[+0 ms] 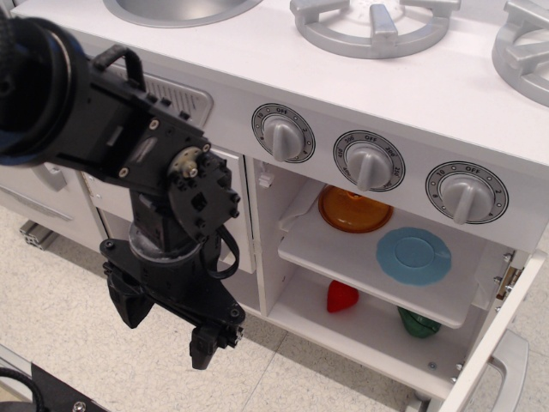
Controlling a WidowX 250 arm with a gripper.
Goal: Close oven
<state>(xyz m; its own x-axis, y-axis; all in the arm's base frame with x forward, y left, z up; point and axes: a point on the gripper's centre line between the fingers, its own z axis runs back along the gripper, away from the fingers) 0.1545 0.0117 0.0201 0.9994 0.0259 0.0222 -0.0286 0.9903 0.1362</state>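
My gripper point(167, 330) hangs low at the left of the view, over the speckled floor point(60, 318), in front of the white cabinet face to the left of the oven point(386, 275); its two dark fingers point downward, one at the lower left point(129, 305) and one at the lower centre point(206, 348), spread apart with nothing between them. The oven stands open at centre and right, below three grey knobs: left point(283, 133), middle point(369, 160), right point(466, 192). Its door point(493, 360) swings out at the lower right corner, seen nearly edge-on, with the silver-grey handle point(513, 367) on its outer side; a hinge bracket point(510, 276) shows at the right edge of the cavity. Inside, a white shelf point(343, 257) carries an orange bowl point(353, 210) at the back and a light blue plate point(413, 255) toward the front right edge; below it lie a red object point(342, 297) and a green object point(419, 323), the latter partly hidden by the shelf. The left edge of the cavity is a vertical white post point(264, 249), just right of my wrist; my fingers stand well apart from the door. Open floor lies between my gripper and the door's lower edge. Above, the countertop bears a sink rim point(180, 10) and two burner grates point(373, 24).
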